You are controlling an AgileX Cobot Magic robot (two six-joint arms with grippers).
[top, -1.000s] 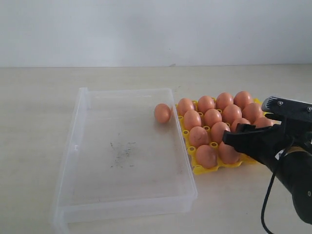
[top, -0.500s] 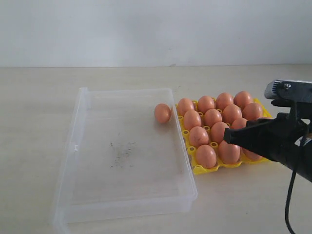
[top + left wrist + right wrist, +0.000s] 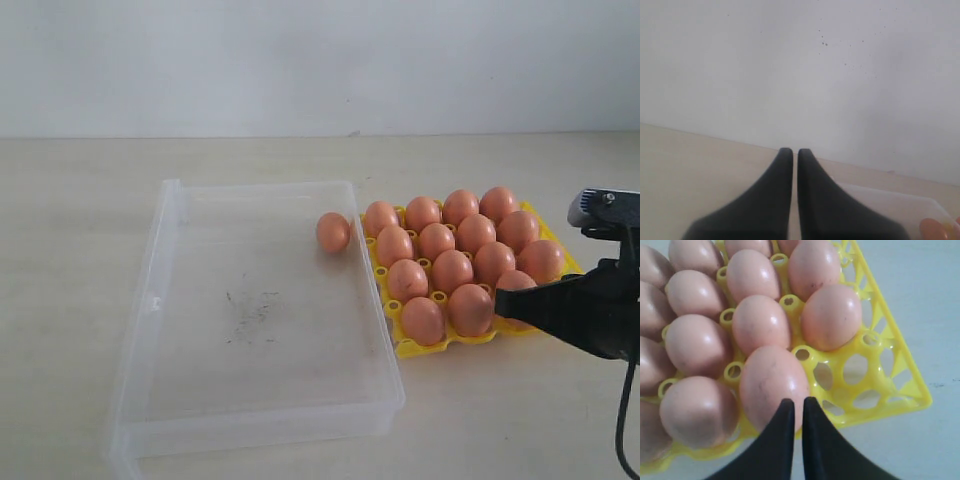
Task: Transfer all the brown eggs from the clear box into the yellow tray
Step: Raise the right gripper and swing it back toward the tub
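- While the right jaws stand pressed together and empty at the front edge of the yellow tray (image 3: 437,346), the brown eggs (image 3: 436,241) fill most of its cups.
- One egg (image 3: 333,232) lies in the clear box (image 3: 260,370), at the wall beside the tray.
- The left jaws are almost closed, holding nothing.
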